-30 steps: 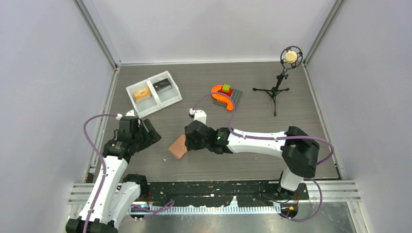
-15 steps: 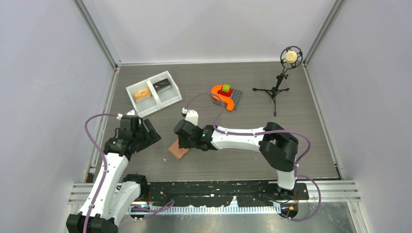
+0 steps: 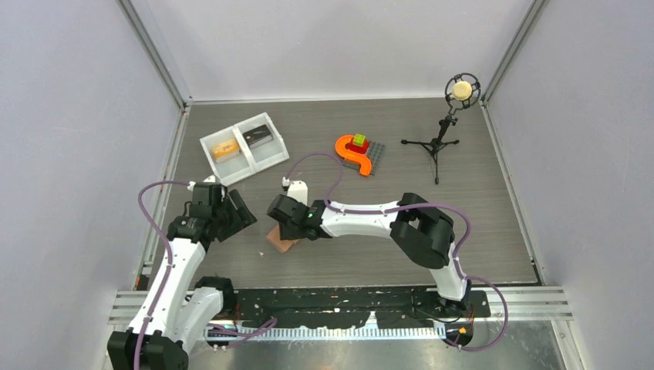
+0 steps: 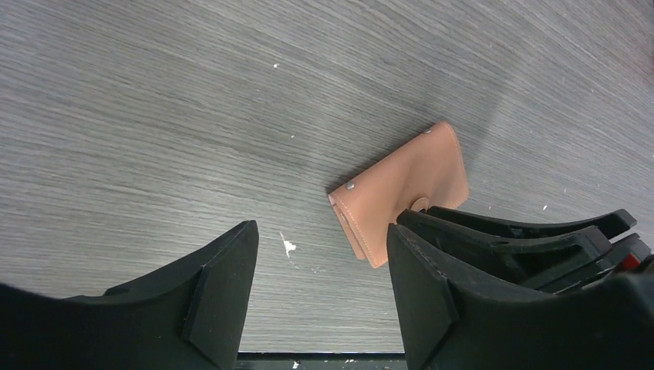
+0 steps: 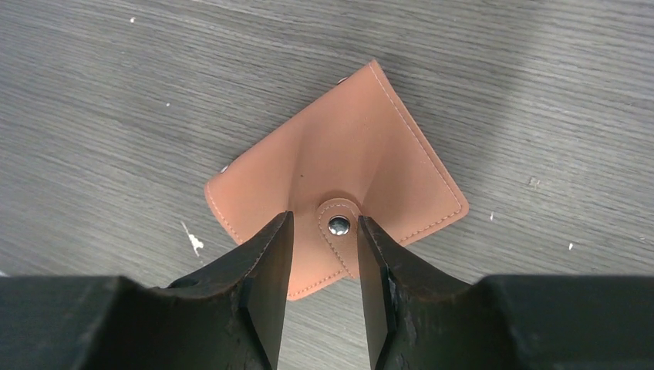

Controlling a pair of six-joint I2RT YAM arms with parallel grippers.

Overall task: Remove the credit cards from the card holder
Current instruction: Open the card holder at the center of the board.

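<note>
Top external, right hand (image 3: pixel 282 230) hiding most of card holder (image 3: pixel 278 243), grip unclear

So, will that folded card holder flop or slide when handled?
Probably fairly stiff: the card holder lies flat, edges stitched. Thin, so likely light and apt to slide on the smooth table. Its snapped tab should keep it shut.

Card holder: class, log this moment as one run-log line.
card holder: closed, on table | right pincer: astride snap tab, grip unclear | left pincer: open, apart | cards: unseen
</note>
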